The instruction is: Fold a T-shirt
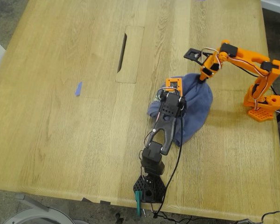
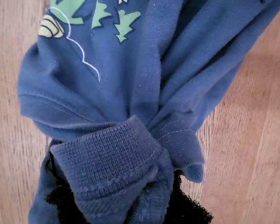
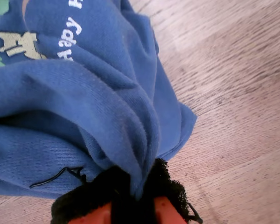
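**Status: T-shirt and fingers**

1. T-shirt (image 1: pixel 193 105): slate-blue, bunched in a heap on the wooden surface (image 1: pixel 60 130), toward the exterior view's right, approx. mid-depth. Not laid flat; cloth is gathered into folds.
2. My first gripper (image 2: pixel 130 212): fingers pinching the T-shirt at the ribbed neck band (image 2: pixel 107 158). The band is rolled over the black padding w/ a hemmed edge crumpled just beside it. Green-yellow print (image 2: pixel 98 14) shows further along the cloth.
3. My second gripper (image 3: pixel 133 205): orange fingers (image 3: pixel 165 212) w/ black padding, pinching a gathered fold of the T-shirt. White lettering (image 3: pixel 70 35) and a pale print patch are visible on the cloth beyond. Bare surface lies beside the fold.
4. Exterior view: black arm (image 1: pixel 161 140) reaches onto the heap from the near edge. Orange arm (image 1: pixel 252 60) reaches in from the exterior view's right and meets the heap's far top. Wrist views show the black arm is first and the orange arm second.
5. Other items: small blue tape scrap (image 1: pixel 78 88) lies well apart from the T-shirt, toward the exterior view's left. Cable slot (image 1: pixel 122 52) sits in the surface, farther back.
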